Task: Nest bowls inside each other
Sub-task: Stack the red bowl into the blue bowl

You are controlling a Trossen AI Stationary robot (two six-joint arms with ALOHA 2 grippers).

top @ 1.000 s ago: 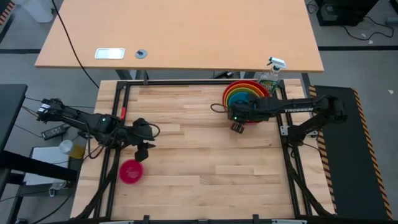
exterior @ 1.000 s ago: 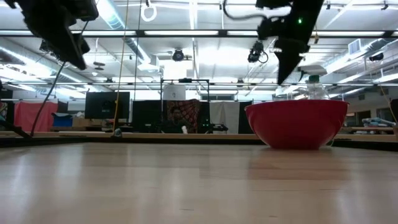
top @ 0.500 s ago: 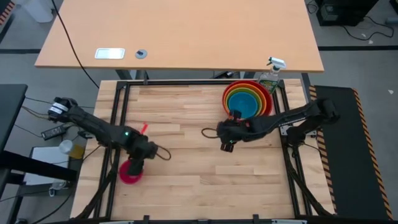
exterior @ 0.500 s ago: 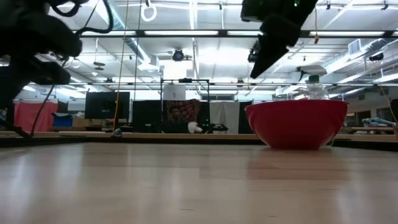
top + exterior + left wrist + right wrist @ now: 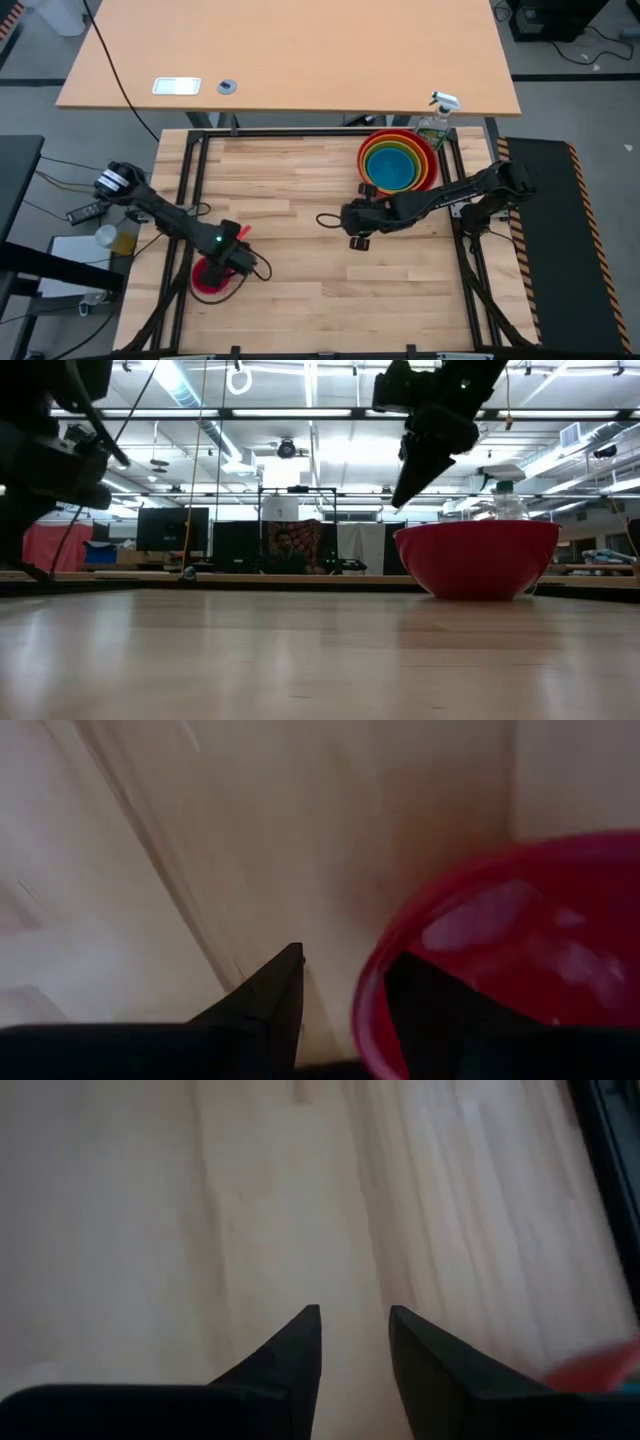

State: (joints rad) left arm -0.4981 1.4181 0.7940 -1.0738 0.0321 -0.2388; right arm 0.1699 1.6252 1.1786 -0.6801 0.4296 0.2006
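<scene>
The small pink bowl (image 5: 205,282) sits on the wood near the table's near left. My left gripper (image 5: 228,264) points down over its far rim. In the left wrist view it (image 5: 348,955) is open, with one finger inside the bowl (image 5: 520,920) and one outside. The red, orange, green and blue bowls are nested in a stack (image 5: 398,160) at the far right, the red one (image 5: 478,558) resting on the table. My right gripper (image 5: 357,240) hangs open over bare wood left of and nearer than the stack, with nothing between its fingers (image 5: 353,1312). My left gripper comes from above and stands astride the pink bowl's rim (image 5: 365,1005), one finger inside the bowl and one outside. A gap shows between the outer finger (image 5: 285,985) and the rim. Whether the inner finger touches the wall, I cannot tell. The bowl rests on the table.
A clear spray bottle (image 5: 436,122) stands just behind the stack, at the far right corner. Black frame rails (image 5: 190,180) run along the table's edges. Bare wood (image 5: 300,200) lies between the two grippers.
My left gripper has gone toward the near edge and down onto the pink bowl, turning until it points down. My right gripper has left the stack and gone toward the table's left and near edge, sinking a little. No bowl has moved.
</scene>
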